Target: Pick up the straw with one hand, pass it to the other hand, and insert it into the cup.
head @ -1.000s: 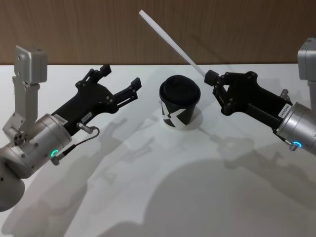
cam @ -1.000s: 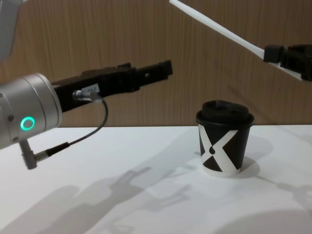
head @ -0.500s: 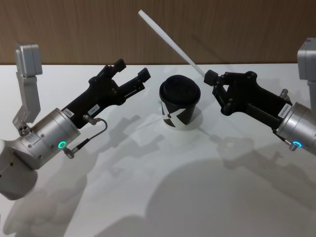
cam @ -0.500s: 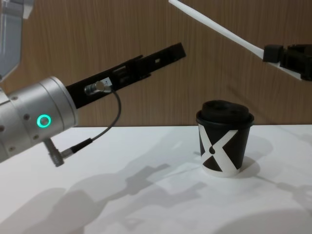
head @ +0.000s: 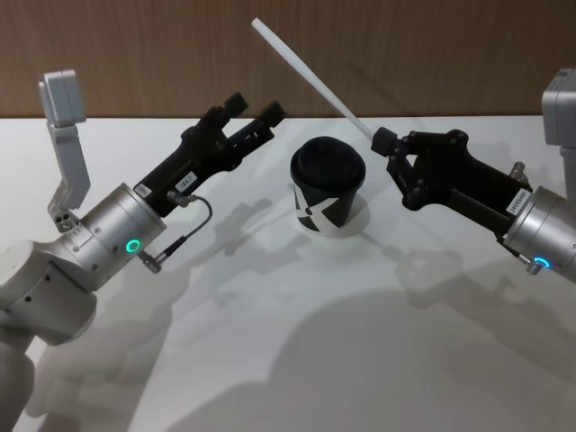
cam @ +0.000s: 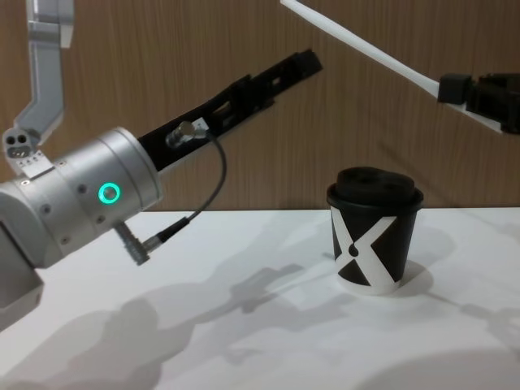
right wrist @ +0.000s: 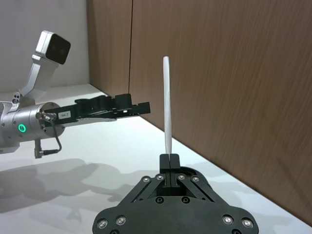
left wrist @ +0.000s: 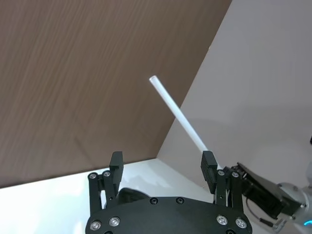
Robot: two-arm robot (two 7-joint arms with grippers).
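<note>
Head view, handover stage; stock and hazards as follows.

1. Straw point(head: 306, 65): white, straight, clear of the table point(head: 270, 360). My right end effector point(head: 382, 139) has its fingers together on the straw's lower end. From that grip the straw slants up between 10 and 11 o'clock, with its free tip well above the cup.
2. Cup point(head: 327, 191): black, lidded, upright on the table between my arms. The right end effector is at its 2 o'clock and the left end effector point(head: 255, 106) at its 10 o'clock.
3. Left end effector: fingers apart, nothing between them, aimed at the straw's shaft but short of it. In the left wrist view the straw point(left wrist: 178, 112) lies beyond the gap, nearer one finger point(left wrist: 208, 165) than the other.

Hazards, as I judge them:
- An off-centre approach could make one left finger strike the shaft instead of straddling it. Since the grip is at the very end, the straw could pivot or slip.
- If the right lets go before the left is firmly closed, the straw falls onto the lid or the table.
- A grasp close to the right's fingers risks the two end effectors colliding.
- I cannot make out the lid's opening. A tilted straw pushed against the dome could tip the cup.
</note>
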